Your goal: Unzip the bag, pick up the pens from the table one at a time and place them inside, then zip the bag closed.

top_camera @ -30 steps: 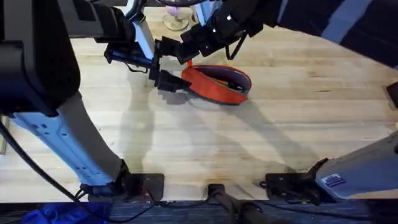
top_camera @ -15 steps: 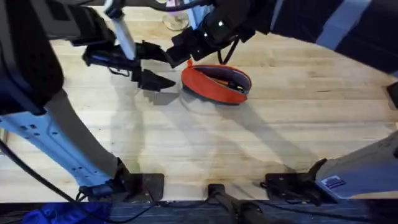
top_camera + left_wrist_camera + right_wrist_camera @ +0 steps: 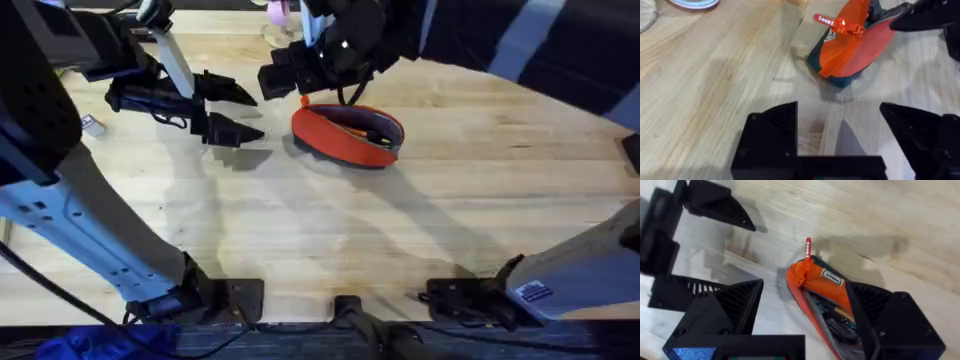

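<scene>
Two black grippers are working near the orange pencil pouch (image 3: 348, 133), which is lying on the butcher-block table (image 3: 480, 190) and serves as the landmark in the overhead view. The left gripper (image 3: 240, 111) is hanging just off the pouch's zipper-pull end, clear of it, with its fingers spread wide and nothing between them. The right gripper (image 3: 290, 82) is hovering close over that same end, beside the small orange pull (image 3: 305, 100); from above I cannot tell how far its fingers are parted. No loose pens are lying on the bare wood around the pouch.

Through the left wrist camera, the pouch (image 3: 852, 47) is sitting apart from the wide-open, empty fingers, its pull tab (image 3: 832, 21) sticking out and its mouth gaping.

Through the right wrist camera, the right gripper (image 3: 815, 310) is standing open around the pouch (image 3: 822, 287) without clamping anything, one finger on each side of it. The zipper is undone, and pens (image 3: 837, 320) are lying inside the opening.

Judging from this, unzipping and loading are looking finished, and zipping the pouch closed is what is remaining.
</scene>
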